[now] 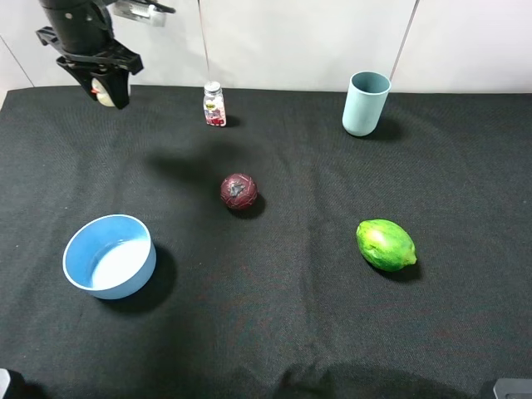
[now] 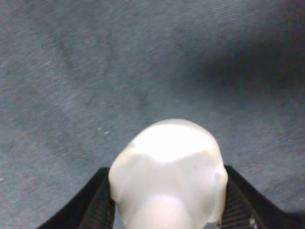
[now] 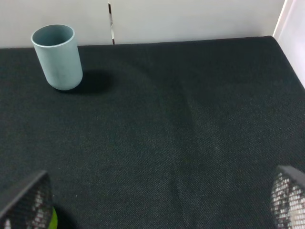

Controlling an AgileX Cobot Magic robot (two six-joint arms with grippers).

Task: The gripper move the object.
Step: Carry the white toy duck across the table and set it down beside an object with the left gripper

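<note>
**benchrat:** ok what's on the rig, biggest thing first?

**pixelpete:** Black cloth-covered worktop [image 1: 465, 208] fills the shot. Next is the bulky grey and black left arm [image 1: 79, 29], up over the far left corner with its wrist aimed down. Then there's a round blue bowl [image 1: 110, 256] at near left and a pale blue plastic cup [image 1: 366, 103] upright at far right. A green lemon-shaped fruit [image 1: 386, 244] lies at near right, and a dark red ball [image 1: 238, 190] sits about in the middle. A small clear bottle with a red label [image 1: 214, 105] stands at the far edge.

**benchrat:** can you read that label?

**pixelpete:** nope, too small. It's just red with some pale specks.

**benchrat:** and the toy?

**pixelpete:** The tiny cream-white lumpy rubber toy [image 2: 167, 176] is the smallest thing there. The left jaws are pinching it, one black finger [image 2: 97, 207] tight on each side. From above it pokes out [image 1: 104, 96] under the claw, and it looks lifted clear of the cloth.

**benchrat:** other arm?

**pixelpete:** The right jaws are spread wide with nothing between them, hanging over bare cloth. A sliver of the green fruit shows beside one finger [image 3: 26, 202], and the cup is well ahead.
</note>
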